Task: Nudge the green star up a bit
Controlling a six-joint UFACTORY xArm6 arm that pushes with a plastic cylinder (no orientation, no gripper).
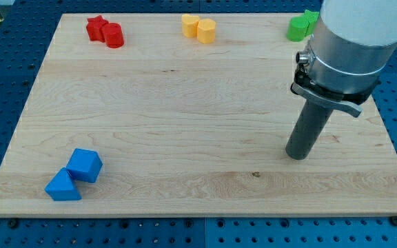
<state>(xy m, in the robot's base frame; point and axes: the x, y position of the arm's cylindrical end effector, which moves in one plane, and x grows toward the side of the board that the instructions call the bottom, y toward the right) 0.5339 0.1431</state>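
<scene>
Green is the colour we are after, and it sits in the far right corner of the bench [185, 124]: two green blocks close together at the view's top edge. One, the green block [297, 29], looks rounded; the piece at its right, half hidden behind our arm's grey housing [347, 48], shows pointed edges, so we take it for the green star [311, 18], though we cannot be sure of its shape. The two seem to touch, and the join is in view.

We carry no pincer, so nothing can be said of one being wide, narrow or holding anything; we work with the rod [307, 131] alone. My tip [296, 156] rests on bare wood right of centre, about two thirds of the way down, well apart from the green pair and touching nothing.

Elsewhere, a red star [96, 27] and a red block [114, 35] sit together near the top left corner, two yellow blocks [198, 28] stand at the middle of the top edge, and a blue cube [84, 165] and a blue wedge [63, 186] lie by the bottom left corner.

We judge the approach step is in hand, with no contact made. Next we need to bring the tip just below the star, on its bottom side, clear of its green neighbour, then push gently toward the top edge. Little room remains there, so the shove must be short.
</scene>
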